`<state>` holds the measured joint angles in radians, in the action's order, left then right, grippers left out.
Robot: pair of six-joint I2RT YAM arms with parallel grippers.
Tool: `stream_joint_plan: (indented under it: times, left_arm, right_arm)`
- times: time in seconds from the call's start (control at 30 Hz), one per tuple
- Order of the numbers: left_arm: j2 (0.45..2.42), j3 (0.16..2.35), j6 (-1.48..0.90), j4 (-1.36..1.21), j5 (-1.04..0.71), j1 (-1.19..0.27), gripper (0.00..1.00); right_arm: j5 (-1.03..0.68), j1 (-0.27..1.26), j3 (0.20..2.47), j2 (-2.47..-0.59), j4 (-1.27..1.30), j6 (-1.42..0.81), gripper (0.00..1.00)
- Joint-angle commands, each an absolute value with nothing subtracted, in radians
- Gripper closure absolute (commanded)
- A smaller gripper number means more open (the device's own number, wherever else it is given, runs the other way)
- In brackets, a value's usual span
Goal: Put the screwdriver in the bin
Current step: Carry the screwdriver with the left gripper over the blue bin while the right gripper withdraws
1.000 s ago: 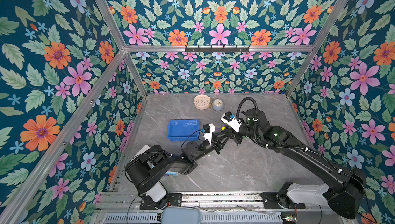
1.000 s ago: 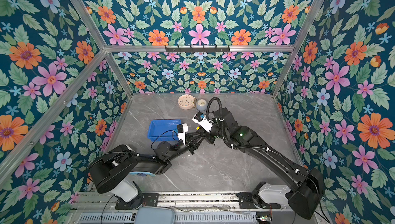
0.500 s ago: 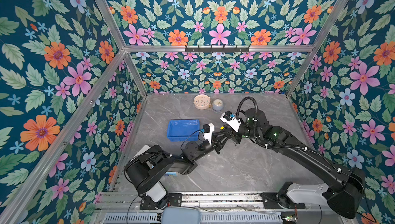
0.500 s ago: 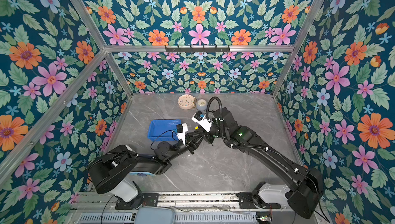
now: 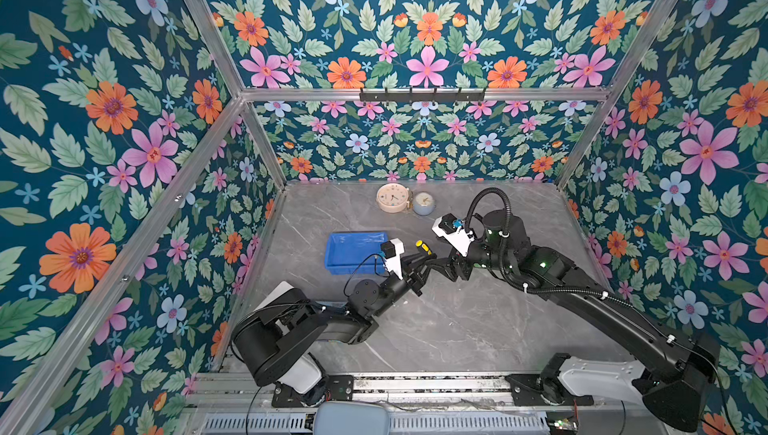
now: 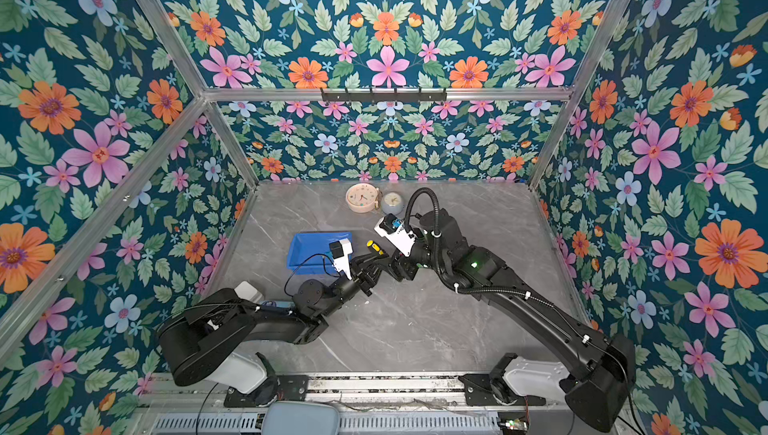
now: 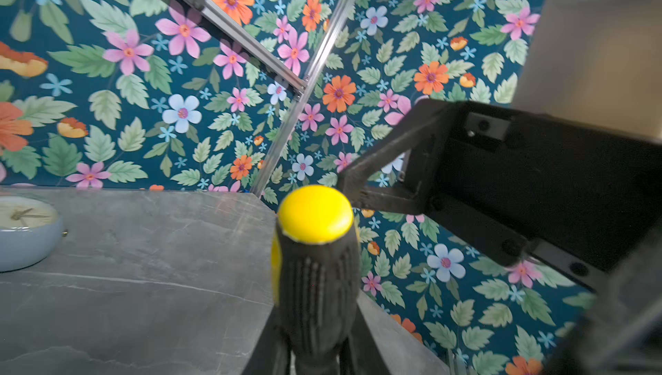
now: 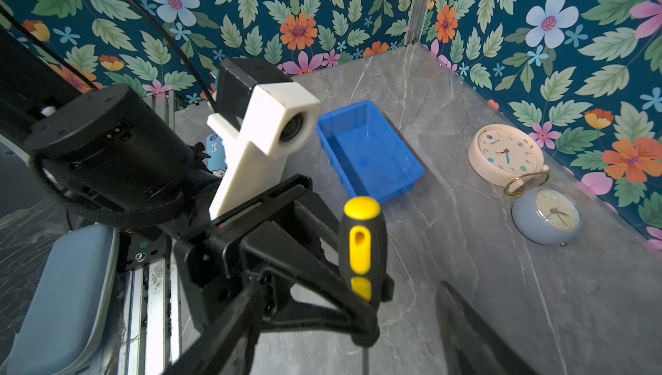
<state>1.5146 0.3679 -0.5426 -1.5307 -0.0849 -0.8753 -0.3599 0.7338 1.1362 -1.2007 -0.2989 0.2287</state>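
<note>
The cream clock (image 8: 505,153) has hour numerals around its dial. Its small brand print and the blue clock's (image 8: 548,215) dial are unreadable.

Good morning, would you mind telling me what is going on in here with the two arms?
The left gripper is shut on the screwdriver, holding it handle-up above the table. The right gripper sits close beside it with its jaws open, gripping nothing. The blue bin stands empty on the table just beside the left gripper, so the screwdriver is not in it yet.
</note>
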Motion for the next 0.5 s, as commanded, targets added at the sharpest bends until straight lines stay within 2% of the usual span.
stream_joint_plan:
  times: [0.0, 0.2, 0.47]
  left_arm:
    - [1.484, 0.359, -0.630, -1.481, 0.049, -0.855, 1.00]
    - [1.372, 0.360, -0.812, -1.258, 0.231, -0.802, 1.00]
    - [1.223, 0.471, -1.043, -0.670, 0.297, -0.665, 1.00]
  right_arm:
    - [-0.385, 0.739, 1.121, -1.182, -0.233, 0.213, 0.02]
    - [-0.345, 0.786, 1.104, -1.177, -0.213, 0.230, 0.01]
    - [-0.310, 0.847, 1.107, -1.209, -0.174, 0.235, 0.01]
